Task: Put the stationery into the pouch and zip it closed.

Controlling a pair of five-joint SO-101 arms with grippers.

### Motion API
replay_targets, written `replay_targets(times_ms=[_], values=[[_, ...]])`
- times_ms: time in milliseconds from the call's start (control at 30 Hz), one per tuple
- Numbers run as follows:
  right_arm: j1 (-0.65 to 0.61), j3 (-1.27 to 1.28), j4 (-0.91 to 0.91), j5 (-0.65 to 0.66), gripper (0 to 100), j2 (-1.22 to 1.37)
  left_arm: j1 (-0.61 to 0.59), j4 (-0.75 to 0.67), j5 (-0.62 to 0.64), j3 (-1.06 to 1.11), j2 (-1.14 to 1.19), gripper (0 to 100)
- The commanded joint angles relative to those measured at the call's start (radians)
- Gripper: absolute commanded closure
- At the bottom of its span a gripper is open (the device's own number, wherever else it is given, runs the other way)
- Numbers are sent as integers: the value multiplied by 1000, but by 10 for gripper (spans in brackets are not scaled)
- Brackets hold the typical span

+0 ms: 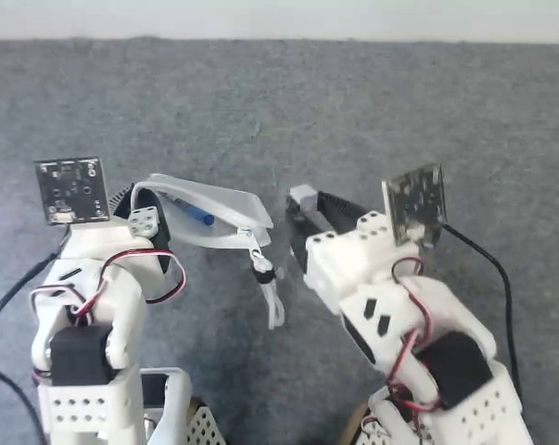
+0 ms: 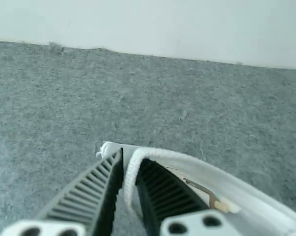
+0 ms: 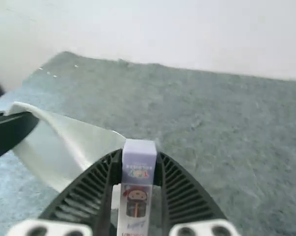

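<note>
A clear pouch (image 1: 214,215) with white trim hangs lifted off the grey carpet, its mouth gaping toward the right arm. My left gripper (image 2: 127,169) is shut on the pouch's white rim (image 2: 187,164) at its left end. A blue pen (image 1: 194,210) lies inside the pouch. The zipper pull and strap (image 1: 265,278) dangle below the pouch's right end. My right gripper (image 3: 138,162) is shut on an eraser (image 3: 137,189) in a printed sleeve, its white tip (image 1: 302,196) just right of the pouch mouth (image 3: 64,142).
Grey carpet (image 1: 353,111) covers the floor up to a white wall at the back. A black cable (image 1: 492,269) runs along the right arm, and another (image 1: 10,297) beside the left arm.
</note>
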Motion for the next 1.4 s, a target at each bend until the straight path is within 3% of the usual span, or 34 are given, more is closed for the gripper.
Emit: replay_targets(times_ms=[0,267,500,667,933,1167,1367], values=[[-42,26,-48,-8,991,-74,-3,-48,-5,-19,-37,988],[-99,230,-295,-6,990,-208,-3,-44,-5,-18,-37,988],[-104,290,-375,-6,990,-305,-3,-44,-6,-18,-37,988],[-188,341,-453,-6,989,-325,-3,-46,-6,-18,-37,988],[-229,471,-734,-5,989,-323,-3,-44,-6,-18,-37,988],[-285,589,-912,144,989,-323,-3,-44,-6,-18,-37,988],[-314,678,-1116,173,990,-321,-3,-44,-6,-18,-37,988]])
